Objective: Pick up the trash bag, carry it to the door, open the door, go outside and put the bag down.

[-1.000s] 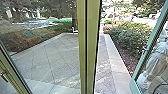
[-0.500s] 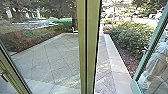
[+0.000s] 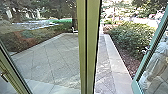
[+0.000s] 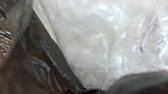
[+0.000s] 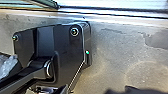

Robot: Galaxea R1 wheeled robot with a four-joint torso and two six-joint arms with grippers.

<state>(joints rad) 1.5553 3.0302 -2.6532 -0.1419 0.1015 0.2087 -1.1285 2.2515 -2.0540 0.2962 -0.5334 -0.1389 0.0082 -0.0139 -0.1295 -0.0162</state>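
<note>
The green-framed glass door [image 3: 137,86] stands open at the right of the head view, with a strip of outdoor paving visible beside it. A metal fitting [image 3: 145,50] is on its frame. Pale, bulky shapes show in its glass; whether they are reflected or behind it I cannot tell. Dark plastic and clear, crinkled plastic of the trash bag [image 4: 100,47] lie very close to the camera in the left wrist view. Some pale crinkled plastic [image 5: 7,66] shows in the right wrist view, beside the robot's own dark plate.
A thick green post [image 3: 88,50] divides the head view, with a glass panel to its left. Outside are paving [image 3: 51,58], a pale stone border [image 3: 116,63] and bushes [image 3: 132,37]. A grey floor [image 5: 115,52] runs up to a metal sill [image 5: 112,17].
The open door's frame has shifted slightly to the right, and the pale shapes in its glass have changed position. The post and the paving stay where they were.
</note>
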